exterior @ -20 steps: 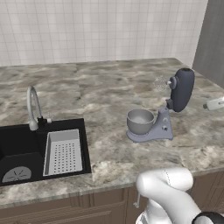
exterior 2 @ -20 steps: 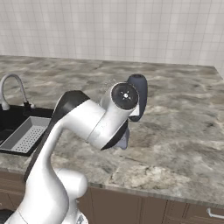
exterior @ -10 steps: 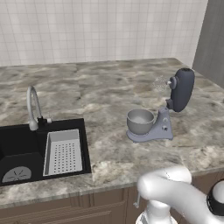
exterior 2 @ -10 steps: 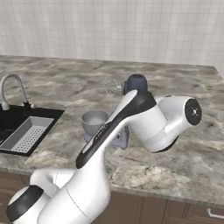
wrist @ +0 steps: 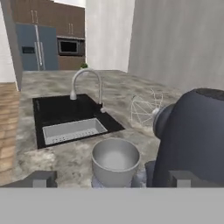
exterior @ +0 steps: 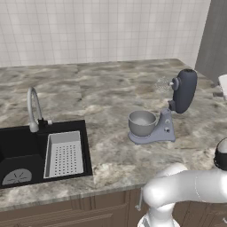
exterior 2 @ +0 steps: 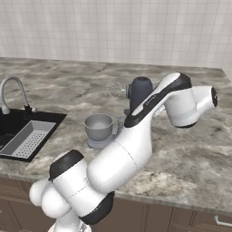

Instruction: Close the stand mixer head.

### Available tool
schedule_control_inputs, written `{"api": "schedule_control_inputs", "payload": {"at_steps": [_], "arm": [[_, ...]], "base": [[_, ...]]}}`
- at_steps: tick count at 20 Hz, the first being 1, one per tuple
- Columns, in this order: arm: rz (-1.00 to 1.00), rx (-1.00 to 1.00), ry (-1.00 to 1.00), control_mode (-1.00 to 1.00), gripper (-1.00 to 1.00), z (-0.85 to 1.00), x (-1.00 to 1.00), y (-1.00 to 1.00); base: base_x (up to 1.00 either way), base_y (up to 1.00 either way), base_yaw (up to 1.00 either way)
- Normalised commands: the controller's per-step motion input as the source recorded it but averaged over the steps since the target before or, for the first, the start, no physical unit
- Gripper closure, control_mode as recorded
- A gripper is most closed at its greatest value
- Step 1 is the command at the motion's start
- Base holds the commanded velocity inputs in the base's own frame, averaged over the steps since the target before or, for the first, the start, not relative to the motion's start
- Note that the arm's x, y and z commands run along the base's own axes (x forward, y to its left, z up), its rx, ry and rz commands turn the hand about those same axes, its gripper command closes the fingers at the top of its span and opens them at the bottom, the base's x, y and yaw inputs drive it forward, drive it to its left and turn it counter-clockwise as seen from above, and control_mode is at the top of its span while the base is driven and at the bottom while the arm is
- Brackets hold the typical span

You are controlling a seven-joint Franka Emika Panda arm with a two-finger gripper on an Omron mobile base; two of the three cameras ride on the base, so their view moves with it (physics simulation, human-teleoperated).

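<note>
Charcoal stand mixer head (exterior: 184, 91) tilts up over the bowl (exterior: 142, 123); the end effector (wrist: 112, 178) spread wide, fingers apart

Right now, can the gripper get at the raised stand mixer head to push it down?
Probably yes: the gripper is right behind the stand mixer head, jaws apart, nothing between them.

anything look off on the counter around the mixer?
The stand mixer head is tilted up and back, so its wire whisk hangs in the air well above the grey bowl instead of inside it. Nothing looks spilled or damaged on the countertop.
</note>
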Motion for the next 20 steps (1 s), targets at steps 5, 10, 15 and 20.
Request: {"api": "schedule_control_inputs", "payload": {"at_steps": [5, 10, 15, 20], "arm": [[0.37, 0.00, -0.16, -1.00, -1.00, -0.11, 0.99, 0.38], [0.29, -0.06, -0.28, -1.00, -1.00, -0.15, 0.76, 1.00], [0.30, -0.13, -0.23, -1.00, -1.00, -0.70, 0.89, 1.00], [0.36, -0.21, -0.20, -1.00, -1.00, -1.00, 0.66, 1.00]], "base": [[0.00, 0.00, 0.00], [0.00, 0.00, 0.00], [0.00, 0.00, 0.00], [0.00, 0.00, 0.00]]}}
